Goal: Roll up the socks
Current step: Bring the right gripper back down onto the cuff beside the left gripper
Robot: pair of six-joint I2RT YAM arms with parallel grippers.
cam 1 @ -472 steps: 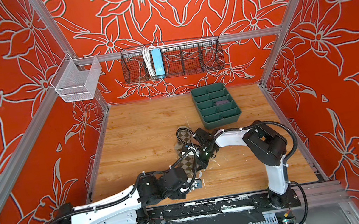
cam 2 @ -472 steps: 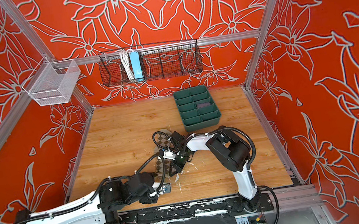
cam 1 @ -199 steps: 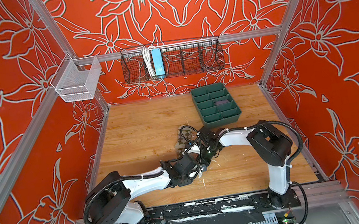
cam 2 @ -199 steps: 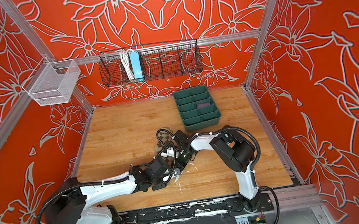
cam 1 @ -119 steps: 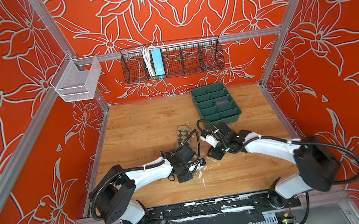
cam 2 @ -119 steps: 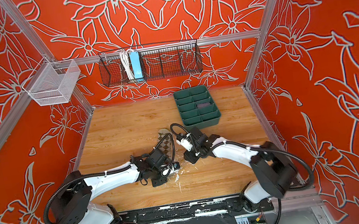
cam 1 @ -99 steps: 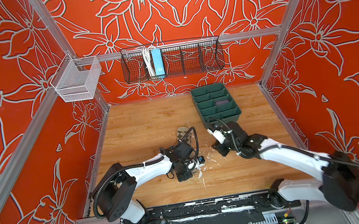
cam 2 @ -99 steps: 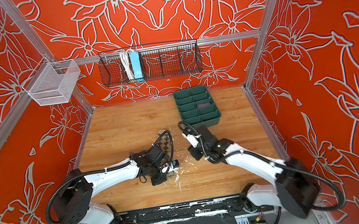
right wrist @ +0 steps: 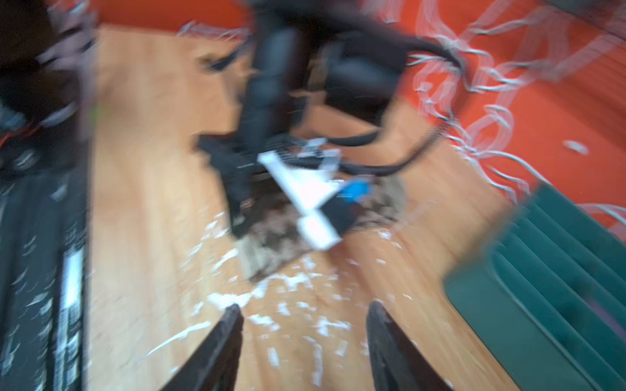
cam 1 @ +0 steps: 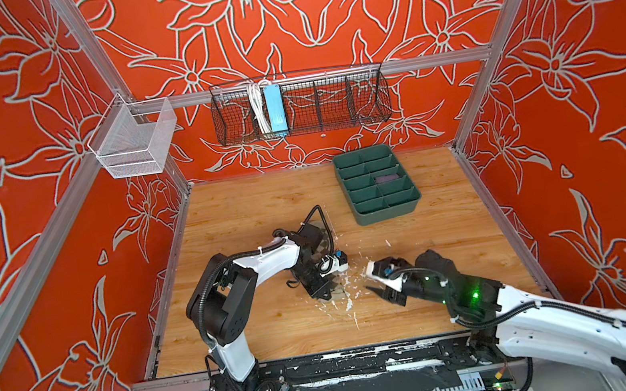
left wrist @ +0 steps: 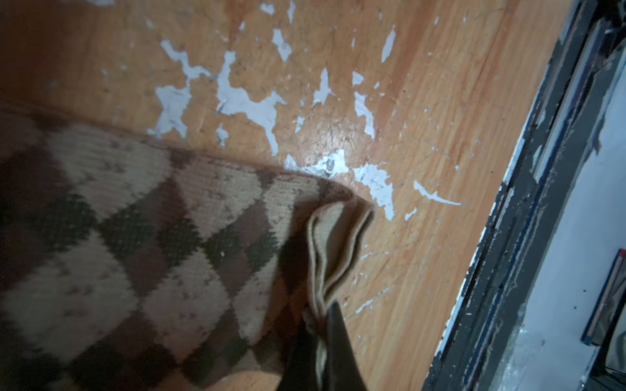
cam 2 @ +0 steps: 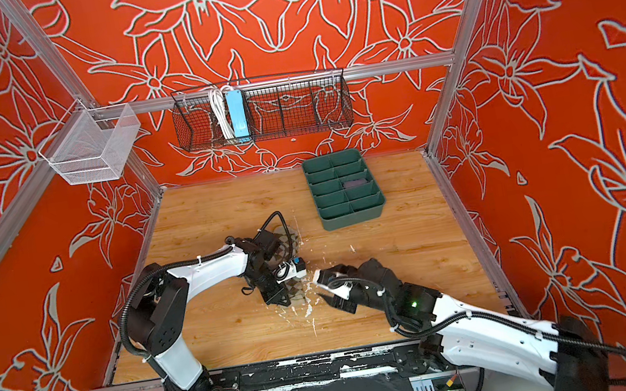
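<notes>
A white wire basket (cam 1: 135, 143) hangs on the left wall of a red, flower-patterned enclosure. On the back wall hangs a black wire basket (cam 1: 300, 106) holding a blue box (cam 1: 274, 107) and white cords.

On the wooden table (cam 1: 247, 215), left of centre, the left arm bends down and inward. Its left end effector (left wrist: 321, 315) is closed tight on the folded rim of the beige sock (left wrist: 152, 237), pinching the doubled edge between its dark fingers (left wrist: 338, 338). The sock, patterned with olive and brown diamonds, lies flat on the table beneath that arm near the middle of the table, and in a top view it is mostly hidden by the arm, with patches (cam 2: 295, 285) showing. White flakes (left wrist: 244, 101) of worn surface dot the wood just beside the sock.

To the right, the right end effector (cam 1: 371, 280) points toward the sock but is apart from it. Its fingers (right wrist: 233, 315) stand wide apart with nothing between them; the right wrist view is blurred.

Further back and to the right sits a green divided tray (cam 1: 385, 211). A dark purple item (cam 1: 388, 178) lies in one of its right-hand compartments, too small to make out.
</notes>
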